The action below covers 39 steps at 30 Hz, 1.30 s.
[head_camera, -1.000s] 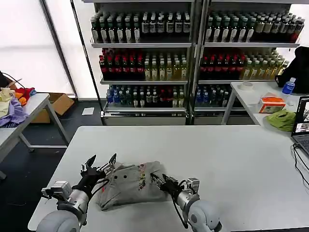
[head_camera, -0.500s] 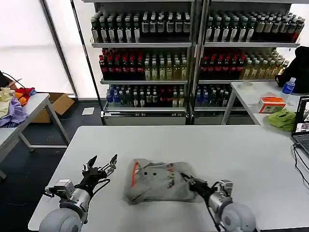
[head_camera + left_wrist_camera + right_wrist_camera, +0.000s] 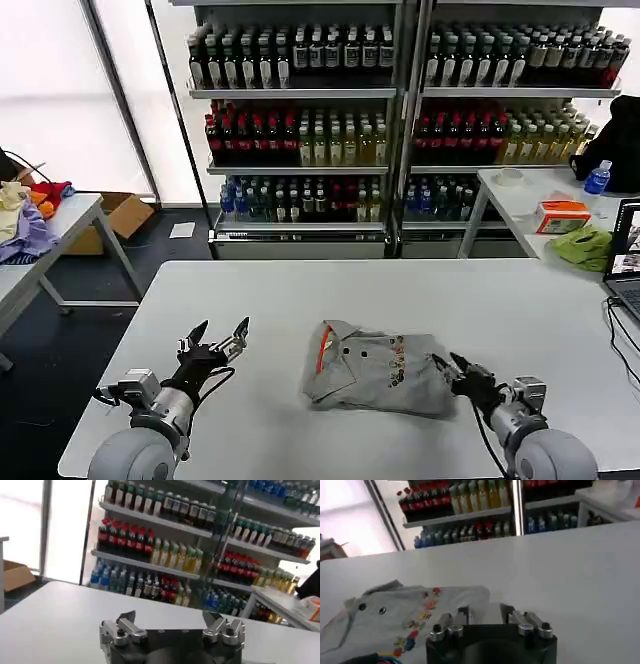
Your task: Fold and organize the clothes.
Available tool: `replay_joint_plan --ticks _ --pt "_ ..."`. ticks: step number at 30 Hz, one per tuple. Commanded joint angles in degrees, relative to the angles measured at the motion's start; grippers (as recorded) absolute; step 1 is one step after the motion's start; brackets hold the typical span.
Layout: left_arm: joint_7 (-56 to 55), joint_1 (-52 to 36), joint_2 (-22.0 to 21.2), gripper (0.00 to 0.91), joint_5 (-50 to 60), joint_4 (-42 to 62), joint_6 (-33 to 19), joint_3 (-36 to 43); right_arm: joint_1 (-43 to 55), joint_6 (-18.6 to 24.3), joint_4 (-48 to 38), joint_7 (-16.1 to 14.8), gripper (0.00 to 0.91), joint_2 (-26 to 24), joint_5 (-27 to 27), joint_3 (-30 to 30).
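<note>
Left pincer [image 3: 217,338] is hovering released, fingers spread, over the bare near-left part of the white desk [image 3: 300,290]. The folded light grey knit shirt with orange-lined buttoned collar [image 3: 375,367] is lying right of centre. Right pincer [image 3: 459,371] is sitting at the shirt's right edge, open

The left gripper [image 3: 215,338] hovers low at the robot's left front, its jaws spread wide and holding nothing. The right gripper [image 3: 452,366] reaches forward on the right, arm low, jaws parted and slightly spread
</note>
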Motion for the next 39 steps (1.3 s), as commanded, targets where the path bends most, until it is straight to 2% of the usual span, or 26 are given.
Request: replay_joint_plan --ticks 1,4,6,7,9,13,16,17,20,24,27,30,33,34,36,37,38,39 --pt "0.14 0.27 0.45 0.907 -1.35 -0.60 -0.04 -0.20 -2.37 4.38 8.82 2.32 0.907 0.58 -6.95 0.32" --pt "0.24 0.36 0.66 0.907 -1.23 -0.59 -0.06 -0.47 0.61 7.47 7.54 4.40 0.907 2.56 -12.69 -8.02" --pt "0.48 0.73 0.74 0.907 -1.16 -0.69 -0.11 -0.49 5.05 10.56 2.55 7.45 0.907 5.00 -20.39 -16.56" --pt "0.49 0.89 0.75 0.907 -1.14 -0.76 -0.13 -0.50 7.00 11.83 0.49 9.74 0.907 6.32 -21.40 -20.03" --pt "0.48 1.11 0.71 0.907 -1.04 -0.88 -0.17 -0.66 10.29 11.37 -2.78 13.11 0.907 8.60 -21.41 -25.49" --pt "0.47 2.01 0.58 0.907 -1.03 -1.18 -0.23 -1.40 13.27 11.52 -9.46 15.00 0.907 13.04 -21.02 -31.73" --pt "0.53 2.77 0.43 0.907 -1.11 -1.56 -0.30 -2.20 13.62 10.45 -11.71 16.37 0.907 15.03 -20.69 -33.16" --pt "0.59 2.85 0.41 0.907 -1.16 -1.66 -0.32 -2.41 13.49 5.29 -12.63 19.11 0.907 15.59 -20.75 -33.61" --pt "0.78 2.76 0.31 0.907 -1.23 -1.51 -0.45 -2.79 12.44 1.41 -12.52 20.15 0.907 14.14 -22.46 -33.16" --pt "1.01 2.35 0.22 0.907 -1.49 -0.84 -0.67 -2.74 10.68 -0.55 -7.21 22.13 0.907 12.11 -20.35 -30.87" --pt "1.02 1.97 0.29 0.907 -1.50 -0.69 -0.82 -2.16 9.12 1.97 0.34 21.32 0.907 11.04 -18.14 -27.06" --pt "1.06 1.64 0.43 0.907 -1.48 -0.66 -0.82 -1.58 6.85 8.67 7.91 17.03 0.907 8.63 -17.30 -20.79" --pt "1.12 1.49 0.54 0.907 -1.50 -0.82 -0.83 -1.03 3.38 12.58 13.19 12.02 0.907 5.89 -13.73 -9.70" --pt "1.26 1.48 0.55 0.907 -1.41 -0.84 -0.88 -0.92 2.56 13.26 13.64 11.09 0.907 5.53 -12.89 -6.07" --pt "1.61 1.51 0.68 0.907 -1.14 -0.89 -1.21 -0.75 -1.71 16.07 13.65 6.71 0.907 3.76 -4.94 3.69" --pt "1.64 1.53 0.74 0.907 -1.13 -0.91 -1.22 -0.72 -3.13 17.17 13.23 5.43 0.907 3.51 -4.05 5.85" --pt "1.70 1.53 0.83 0.907 -1.13 -0.95 -1.28 -0.68 -5.66 18.22 11.84 3.08 0.907 2.76 -3.71 11.82" --pt "1.88 1.54 0.92 0.907 -1.07 -0.95 -1.37 -0.68 -6.79 18.67 11.24 2.44 0.907 2.43 -2.80 13.82"
